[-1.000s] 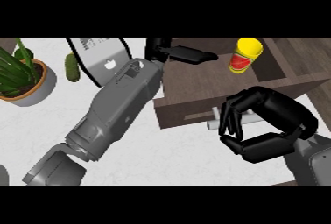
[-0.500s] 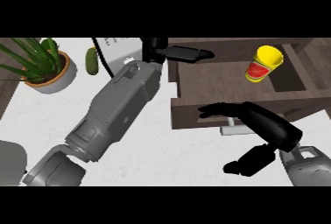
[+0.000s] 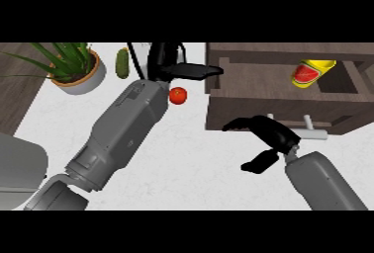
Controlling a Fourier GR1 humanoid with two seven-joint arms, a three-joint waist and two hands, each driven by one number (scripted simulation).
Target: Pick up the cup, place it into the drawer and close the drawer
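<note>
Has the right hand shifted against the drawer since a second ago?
Yes: the right hand crossed from right of the drawer handle to its left.

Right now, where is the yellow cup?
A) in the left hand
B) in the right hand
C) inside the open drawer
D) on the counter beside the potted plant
C: the yellow cup lies inside the open drawer, while the right hand at the drawer's front holds nothing.

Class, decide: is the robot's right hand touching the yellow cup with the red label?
Apart. The head view shows the yellow cup inside the dark wooden drawer and the black right hand outside it, with the drawer's front wall between.
</note>
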